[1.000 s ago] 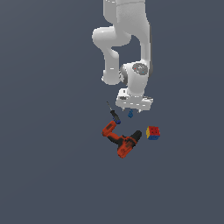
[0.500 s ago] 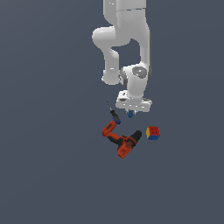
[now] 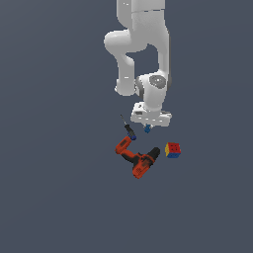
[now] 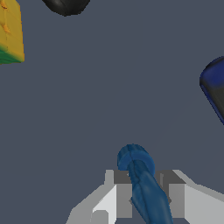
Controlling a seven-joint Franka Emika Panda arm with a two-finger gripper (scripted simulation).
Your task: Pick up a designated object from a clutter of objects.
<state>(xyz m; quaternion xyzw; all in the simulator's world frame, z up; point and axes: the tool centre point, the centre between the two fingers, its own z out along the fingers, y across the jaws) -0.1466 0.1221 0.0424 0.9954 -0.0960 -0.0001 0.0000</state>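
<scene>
In the exterior view the thin black-handled screwdriver (image 3: 127,128) lies just beside the claw (image 3: 148,127), on the exterior view's left of it, with its tip pointing up and away. Below it, and also below the claw, rests the orange-and-black power drill (image 3: 137,158), stretched at a slant on the dark worktop (image 3: 59,188). The white arm (image 3: 141,54) comes down from the top of the picture and ends in the claw, which points down over the group of things. Between the two fingers (image 4: 122,197) sits the tiny blue piece (image 3: 147,129); in the wrist view this blue piece (image 4: 142,183) is seen as a long ribbed body with a rounded knob end that sticks out past the fingertips. The fingers stand close on both sides of it, nearly closed, and they seem to press it, though the exact contact is hard to judge. Whether the piece touches the worktop or is above it, I cannot tell. On the exterior view's right of the claw and a little lower stands the red-yellow-blue puzzle cube (image 3: 172,149), apart from the drill. In the wrist view a yellow face of the cube (image 4: 10,31) shows at the edge, and a dark rounded part with blue on it (image 4: 215,85) shows at the opposite edge; what this is I cannot say.
</scene>
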